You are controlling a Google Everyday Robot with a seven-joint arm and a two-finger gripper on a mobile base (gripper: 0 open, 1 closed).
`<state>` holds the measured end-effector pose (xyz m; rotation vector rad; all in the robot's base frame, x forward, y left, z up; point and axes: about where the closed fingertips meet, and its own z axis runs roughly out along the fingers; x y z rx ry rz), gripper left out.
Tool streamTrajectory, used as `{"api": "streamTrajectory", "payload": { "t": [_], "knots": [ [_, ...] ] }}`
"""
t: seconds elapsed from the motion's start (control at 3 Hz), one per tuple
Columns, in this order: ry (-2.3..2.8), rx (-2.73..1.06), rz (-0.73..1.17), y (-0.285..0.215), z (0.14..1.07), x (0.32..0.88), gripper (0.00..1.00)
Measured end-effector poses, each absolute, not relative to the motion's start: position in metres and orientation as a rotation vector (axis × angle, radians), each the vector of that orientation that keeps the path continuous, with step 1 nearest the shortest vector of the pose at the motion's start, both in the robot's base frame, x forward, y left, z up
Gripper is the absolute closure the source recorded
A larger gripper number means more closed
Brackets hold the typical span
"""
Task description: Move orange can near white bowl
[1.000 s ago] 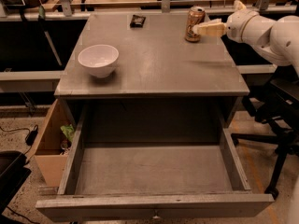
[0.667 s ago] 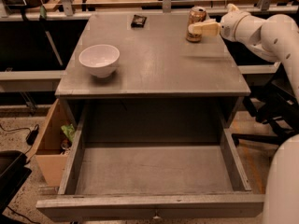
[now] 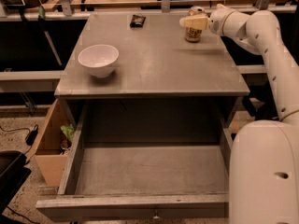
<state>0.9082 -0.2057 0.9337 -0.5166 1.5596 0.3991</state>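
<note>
The orange can [image 3: 192, 33] stands upright at the far right of the grey table top [image 3: 154, 64]. My gripper [image 3: 194, 20] reaches in from the right and sits at the can's upper part, covering its top half. The can rests on the table. The white bowl [image 3: 98, 59] stands on the left side of the table top, well apart from the can and the gripper.
A small black packet [image 3: 137, 20] lies at the table's far edge. A deep open drawer [image 3: 149, 171] juts out below the table front. A cardboard box [image 3: 50, 146] stands on the floor to the left. My white arm and body [image 3: 266, 162] fill the right side.
My gripper has moved left from beside the can to over its upper part. My arm and body have come into view at the lower right. The can and bowl stay put.
</note>
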Motion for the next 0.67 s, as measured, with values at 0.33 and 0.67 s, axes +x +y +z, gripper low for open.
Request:
{"api": "streamTrajectory", "payload": {
  "t": [0.33, 0.67],
  "knots": [
    [1.55, -0.504, 0.434, -0.1926, 0.9345, 0.923, 0.25],
    [1.548, -0.507, 0.433, -0.1914, 0.935, 0.923, 0.5]
  ]
}}
